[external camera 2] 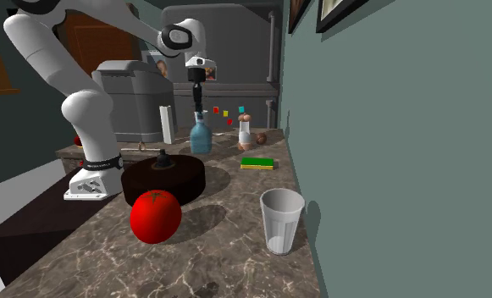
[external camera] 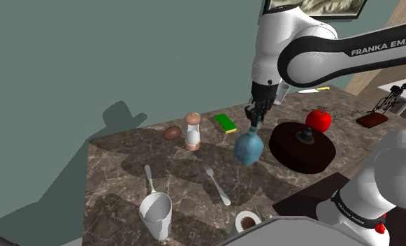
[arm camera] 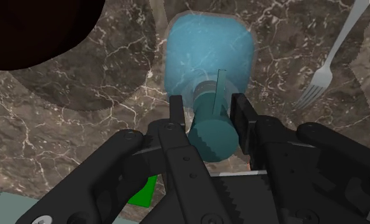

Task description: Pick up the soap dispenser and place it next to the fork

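The soap dispenser [external camera: 249, 147] is a translucent blue bottle with a teal pump top. My gripper [external camera: 256, 116] comes down from above and is shut on its neck. In the wrist view both fingers [arm camera: 176, 116] clasp the pump top of the dispenser [arm camera: 209, 60], with my gripper [arm camera: 209, 113] centred over it. The bottle leans slightly; I cannot tell if its base touches the marble counter [external camera: 124, 168]. The silver fork [external camera: 217, 184] lies on the counter toward the front edge from the bottle, a short gap away. Its tines show beside the bottle in the wrist view, fork [arm camera: 330, 63]. From the side, the dispenser [external camera 2: 201, 137] hangs under the gripper [external camera 2: 198, 106].
A dark round lidded pan [external camera: 302, 145] sits close on the dispenser's right in the shoulder view, with a red tomato [external camera: 319, 120] behind it. A green sponge [external camera: 226, 124], a shaker [external camera: 192, 131] and a brown egg [external camera: 172, 133] stand along the wall. A white cup [external camera: 156, 213] and small bowl [external camera: 247, 222] are near the front edge.
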You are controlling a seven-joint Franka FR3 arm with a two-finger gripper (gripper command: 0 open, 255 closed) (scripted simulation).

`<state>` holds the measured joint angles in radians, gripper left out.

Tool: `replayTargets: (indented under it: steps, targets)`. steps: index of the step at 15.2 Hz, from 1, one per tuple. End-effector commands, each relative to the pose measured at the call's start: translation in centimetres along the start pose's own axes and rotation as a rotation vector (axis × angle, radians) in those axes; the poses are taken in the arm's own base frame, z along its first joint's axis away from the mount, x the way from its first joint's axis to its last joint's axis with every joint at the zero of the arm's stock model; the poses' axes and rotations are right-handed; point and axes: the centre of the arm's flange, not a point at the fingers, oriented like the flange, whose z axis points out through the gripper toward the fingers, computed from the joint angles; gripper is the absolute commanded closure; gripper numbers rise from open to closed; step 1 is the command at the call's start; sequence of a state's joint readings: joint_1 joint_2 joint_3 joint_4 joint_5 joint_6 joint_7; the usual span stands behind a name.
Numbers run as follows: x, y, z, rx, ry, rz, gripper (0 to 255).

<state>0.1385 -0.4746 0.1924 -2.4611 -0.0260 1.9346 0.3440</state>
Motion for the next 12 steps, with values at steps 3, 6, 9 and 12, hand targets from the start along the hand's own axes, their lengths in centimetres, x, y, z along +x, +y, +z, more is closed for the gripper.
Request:
replayTargets:
  steps: [3,6,9,12]
  targets:
    - [0.0,-0.3,2.2,0.0,0.001,0.0,255]
    - [0.0,-0.4,2.9,0.0,0.001,0.0,255]
    - [0.0,-0.4,2.9,0.0,0.001,0.0,255]
    - [0.0,-0.4,2.9,0.0,0.001,0.0,255]
